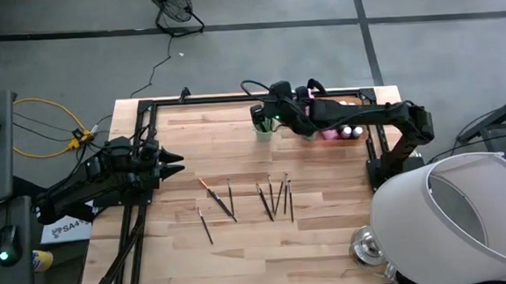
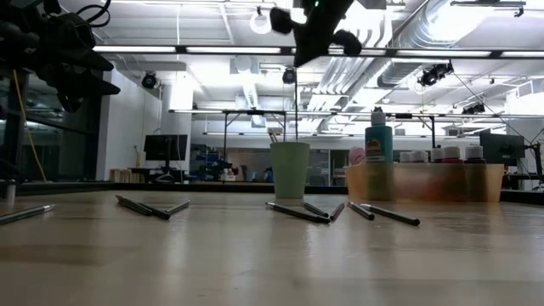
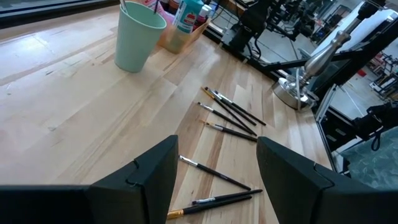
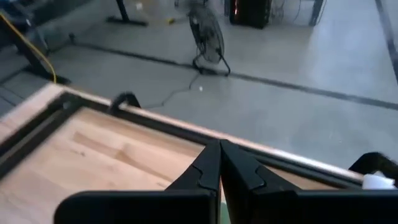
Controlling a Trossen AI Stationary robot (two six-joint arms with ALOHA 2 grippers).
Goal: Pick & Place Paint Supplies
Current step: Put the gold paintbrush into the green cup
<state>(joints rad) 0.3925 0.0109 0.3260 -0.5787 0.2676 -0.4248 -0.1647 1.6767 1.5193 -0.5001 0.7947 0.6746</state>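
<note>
Several thin dark brushes [image 1: 270, 198] [image 2: 297, 212] [image 3: 230, 115] lie flat on the wooden table's middle. One of them, with an orange band [image 3: 177, 213], is nearest the left arm. A light green cup [image 1: 264, 128] [image 2: 289, 170] [image 3: 138, 37] stands at the far side, and brush ends [image 2: 274, 134] stick up out of it. Beside it the orange tray [image 2: 425, 183] holds a teal bottle [image 2: 379, 140] [image 3: 189, 15] and small bottles [image 1: 351, 132]. My right gripper [image 2: 304, 53] [image 4: 219, 146] hangs shut high above the cup, and a thin dark brush hangs from its fingers. My left gripper [image 1: 177, 162] [image 3: 217, 155] waits open at the left, above the table.
A black metal frame [image 1: 233, 97] runs along the table's far edge and down both sides. A silver lamp base [image 1: 365, 245] [image 3: 298, 81] and a white shade [image 1: 460, 217] stand at the near right corner. Bare wood lies between the brushes and the cup.
</note>
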